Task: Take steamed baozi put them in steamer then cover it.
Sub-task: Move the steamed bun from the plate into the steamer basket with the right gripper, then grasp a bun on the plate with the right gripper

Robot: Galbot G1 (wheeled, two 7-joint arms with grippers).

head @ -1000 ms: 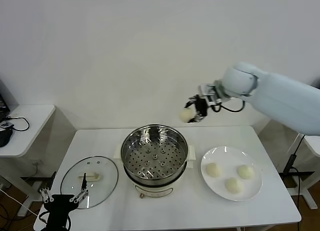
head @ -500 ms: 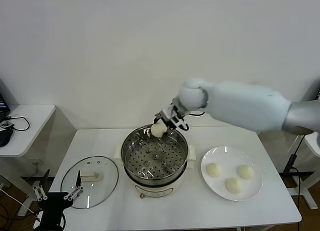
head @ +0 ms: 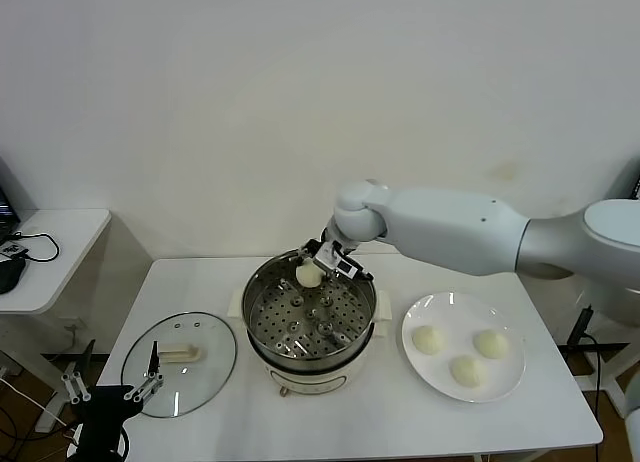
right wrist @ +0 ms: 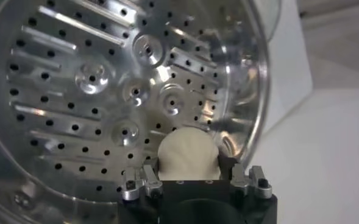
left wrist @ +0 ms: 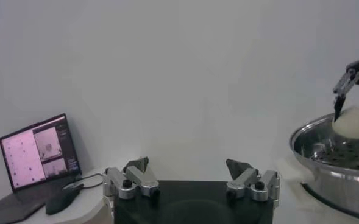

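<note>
**Head view: bun over the steamer tray's far part**

We judge the baozi (head: pixel 308 274) soft and light, best pinched gently at its sides. Our right gripper (head: pixel 318 264) is closed on it, just above the steamer (head: pixel 311 312) tray. Our left gripper (head: pixel 112 391) waits spread wide by the cover (head: pixel 180 363).

A plain white wall (head: pixel 250 102) fills the back. A white table (head: pixel 380 422) stands before it on a wood-brown floor (head: pixel 25 382). By the table's left edge sits a small white side table (head: pixel 55 242) carrying a laptop (left wrist: pixel 36 155), mouse (left wrist: pixel 62 198) and cable (head: pixel 40 244).
</note>
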